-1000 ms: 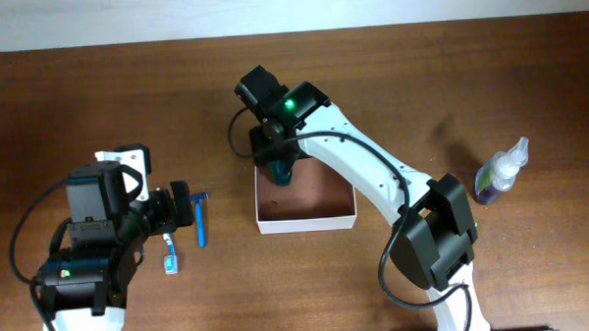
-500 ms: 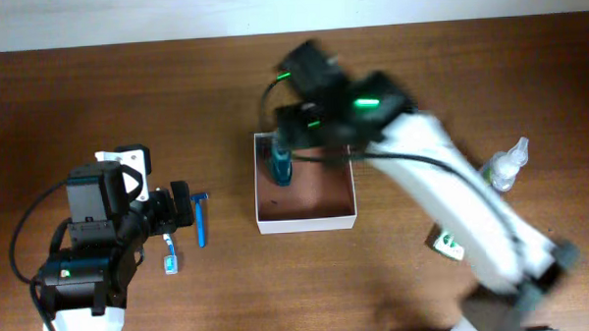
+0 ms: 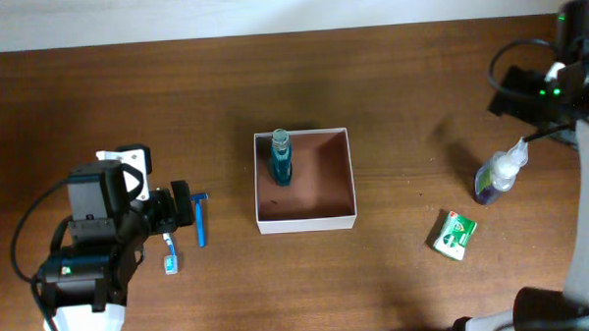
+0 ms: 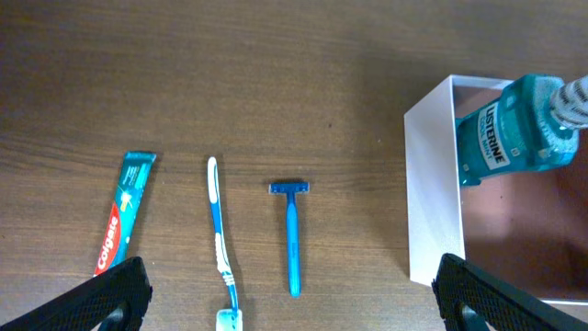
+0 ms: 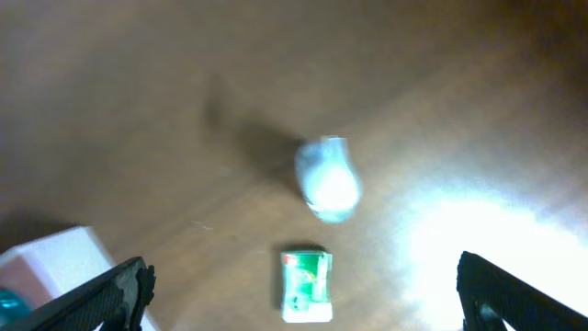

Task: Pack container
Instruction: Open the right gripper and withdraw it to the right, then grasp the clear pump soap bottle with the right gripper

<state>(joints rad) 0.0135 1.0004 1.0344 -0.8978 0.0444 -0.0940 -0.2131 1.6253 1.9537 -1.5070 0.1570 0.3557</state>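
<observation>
Mouthwash [image 3: 280, 158] sits upper left in the container [image 3: 306, 222]. Left gripper [image 4: 294, 296] spread near the razor [image 4: 292, 234]; right gripper [image 5: 312, 292] spread too, top right.

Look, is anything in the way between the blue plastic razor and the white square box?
No, nothing visible. Only brown wooden table lies between the blue plastic razor and the square white-walled container. A teal mouthwash bottle sits in one corner inside, but most of the floor is free.

Toothpaste tube [image 4: 124, 213]: lies left of the toothbrush [image 4: 219, 239].
Razor [image 4: 292, 237]: blue, right of the toothbrush.
Packet [image 3: 454, 235]: green and white, near the purple bottle [image 3: 499, 172].
</observation>
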